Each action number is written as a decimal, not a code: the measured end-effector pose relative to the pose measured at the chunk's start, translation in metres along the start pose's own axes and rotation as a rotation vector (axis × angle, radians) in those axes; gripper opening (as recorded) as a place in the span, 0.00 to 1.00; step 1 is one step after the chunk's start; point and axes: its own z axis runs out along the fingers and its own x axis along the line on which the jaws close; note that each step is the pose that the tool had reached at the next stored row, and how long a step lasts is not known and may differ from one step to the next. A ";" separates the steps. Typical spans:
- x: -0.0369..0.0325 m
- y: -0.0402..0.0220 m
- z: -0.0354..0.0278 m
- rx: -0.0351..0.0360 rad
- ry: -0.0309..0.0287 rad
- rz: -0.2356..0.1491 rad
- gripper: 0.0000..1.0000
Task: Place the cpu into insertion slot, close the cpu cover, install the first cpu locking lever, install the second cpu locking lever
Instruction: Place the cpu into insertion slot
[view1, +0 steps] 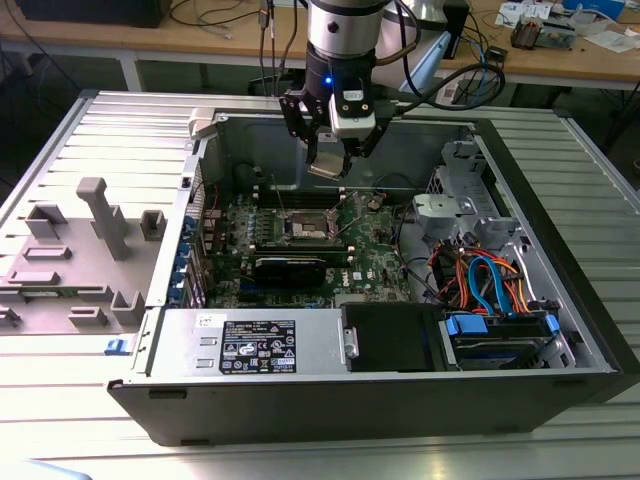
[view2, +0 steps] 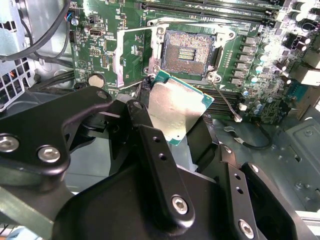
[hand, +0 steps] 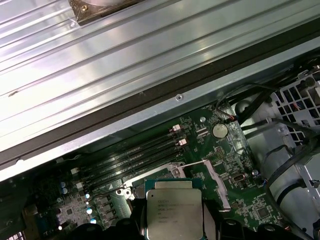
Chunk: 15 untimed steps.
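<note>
Reading the exterior view from its left: at nine o'clock a grey fixture plate (view1: 90, 250) lies on the ribbed table (view1: 60, 410), outside the open computer case (view1: 400, 410). Moving in, the motherboard (view1: 370, 260) covers the case floor. The insertion slot (view1: 303, 228) sits just short of the middle, with a black card (view1: 290, 268) at six o'clock from it. At twelve o'clock from the slot hangs my gripper (view1: 328, 160), well clear of the board. Out at four o'clock, orange and blue cables (view1: 480, 275) bunch over the drive bay.

The fingers (view2: 150, 145) are part open on the cpu (view2: 175, 110), pinching it by opposite edges. The chip is in the air, near the slot but apart from it, and touches nothing except the fingers.

As for progress, I'd put us inside the first step and no further. In the second wrist view the slot is bare, with its contact field exposed. The cpu cover (view2: 131, 55) is swung open beside it, and a thin wire lever (view2: 225, 101) stands loose next to the socket rim. So the chip is in hand but not yet seated, the cover is not yet closed, and neither locking lever is latched — all four steps are left to finish.
</note>
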 end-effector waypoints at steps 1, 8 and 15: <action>0.0000 0.0000 0.0000 0.0001 0.0000 0.000 0.55; 0.0000 0.0000 0.0001 -0.0001 -0.0003 0.004 0.55; 0.0000 0.0000 0.0002 -0.0001 -0.0007 0.009 0.55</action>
